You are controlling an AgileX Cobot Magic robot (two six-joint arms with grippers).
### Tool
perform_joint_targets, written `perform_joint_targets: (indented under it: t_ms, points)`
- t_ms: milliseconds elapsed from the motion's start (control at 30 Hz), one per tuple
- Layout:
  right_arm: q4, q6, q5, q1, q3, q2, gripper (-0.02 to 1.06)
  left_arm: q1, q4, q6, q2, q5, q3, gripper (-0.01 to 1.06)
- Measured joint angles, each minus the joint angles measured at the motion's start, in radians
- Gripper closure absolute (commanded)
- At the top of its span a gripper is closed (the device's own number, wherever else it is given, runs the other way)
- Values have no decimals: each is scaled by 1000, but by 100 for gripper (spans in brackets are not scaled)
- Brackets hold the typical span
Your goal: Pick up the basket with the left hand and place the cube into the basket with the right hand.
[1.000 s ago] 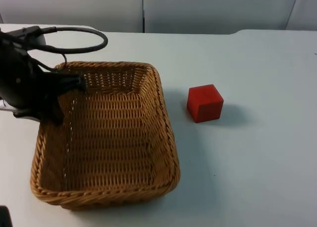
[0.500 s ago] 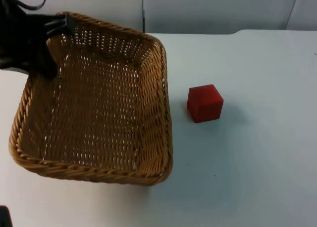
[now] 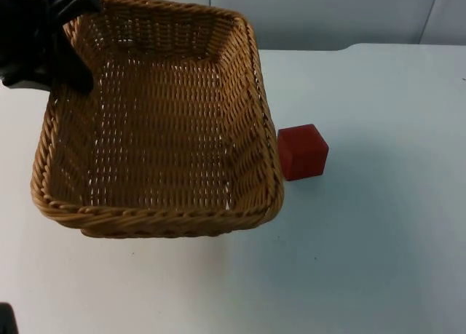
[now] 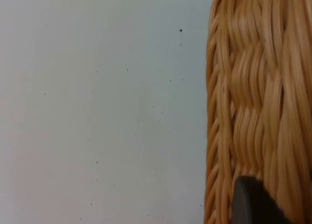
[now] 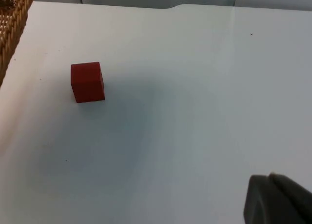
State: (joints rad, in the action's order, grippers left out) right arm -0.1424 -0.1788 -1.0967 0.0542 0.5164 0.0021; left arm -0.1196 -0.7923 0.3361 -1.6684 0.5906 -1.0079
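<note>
Wicker basket gripped at its rim by left hand, red cube beside it

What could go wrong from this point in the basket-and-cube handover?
The left gripper holds the basket by one far corner of its rim, so the basket hangs off to one side and might tilt or slip. In the top view its near right edge overlaps the red cube; lowering it could knock the cube. The right arm waits well back from the cube, so its reach in may crowd the basket.
</note>
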Motion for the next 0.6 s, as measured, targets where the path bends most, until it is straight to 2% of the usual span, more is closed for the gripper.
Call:
perform_joint_targets:
  t_ms: [600]
  points:
    - [0,0,0,0,0,0,105,1,-2,0,0,0,0,105]
